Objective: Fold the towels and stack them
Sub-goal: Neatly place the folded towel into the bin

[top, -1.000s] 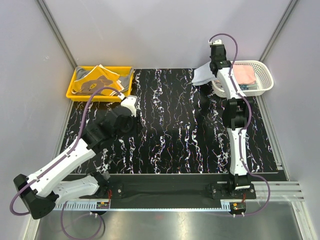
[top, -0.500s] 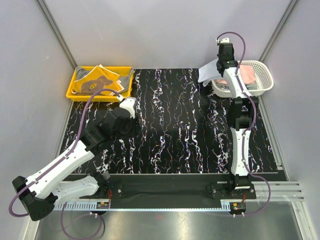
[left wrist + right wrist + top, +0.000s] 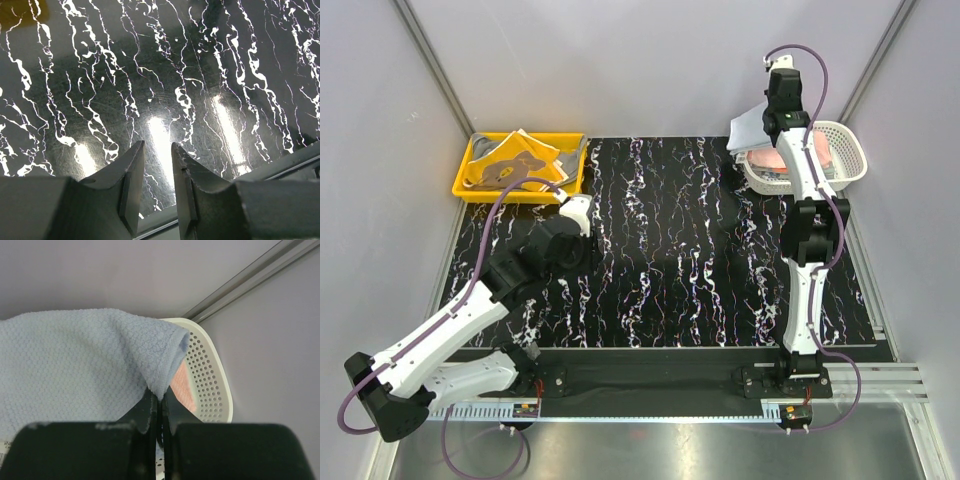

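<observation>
No text is legible (a tag (image 3: 3,444) on the light blue towel (image 3: 75,360) is blurred).

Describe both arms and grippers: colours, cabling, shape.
Left arm and right arm: white shells, black joints, black bases, a looping purple cable on each. Left gripper: dark grey, tapered. Right gripper: black, flat-sided.

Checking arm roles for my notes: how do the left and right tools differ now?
The left tool is empty, jaws slightly apart; the right tool is shut on a blue towel. The left tool faces the black table; the right tool is by the white basket. Both have dark two-finger jaws.
</observation>
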